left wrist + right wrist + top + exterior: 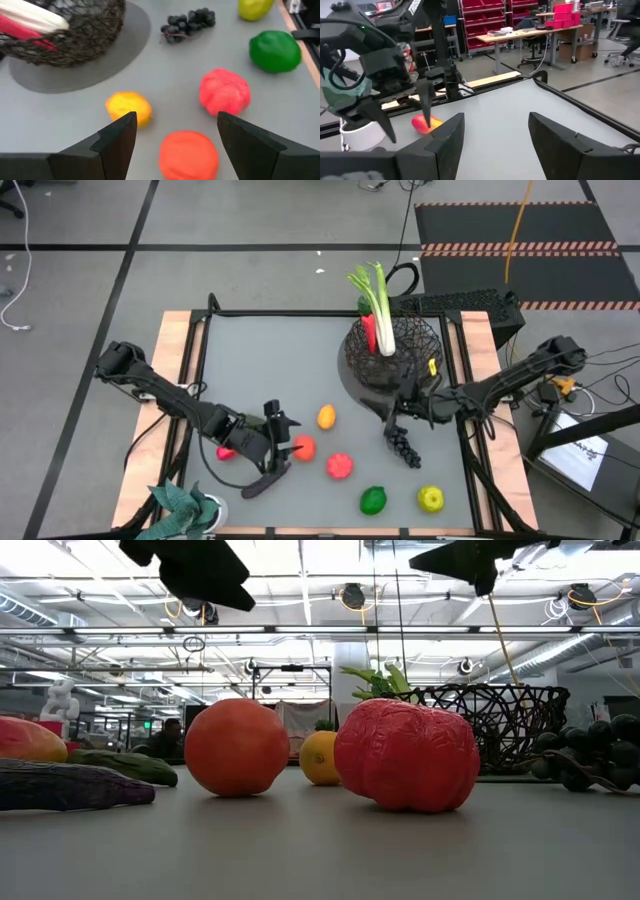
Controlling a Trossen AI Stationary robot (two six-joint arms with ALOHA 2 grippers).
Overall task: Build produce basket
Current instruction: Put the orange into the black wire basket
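Observation:
The black wire basket (395,348) stands on a grey mat at the far right and holds a leek (378,305) and a red piece (369,332). An orange-red fruit (303,447), a yellow-orange fruit (326,417), a red fruit (339,465), a green fruit (373,500), a yellow fruit (431,499), dark grapes (403,445) and an eggplant (264,480) lie on the table. My left gripper (176,120) is open, above the table, with the orange-red fruit (189,152) below and between its fingers. My right gripper (496,120) (400,412) is open and empty, between the basket and the grapes.
A teal leafy plant in a white pot (187,510) stands at the near left corner. A red-yellow fruit (227,452) lies under my left arm, and a cucumber (125,766) lies near it. The table's raised black rim (330,313) runs round the grey surface.

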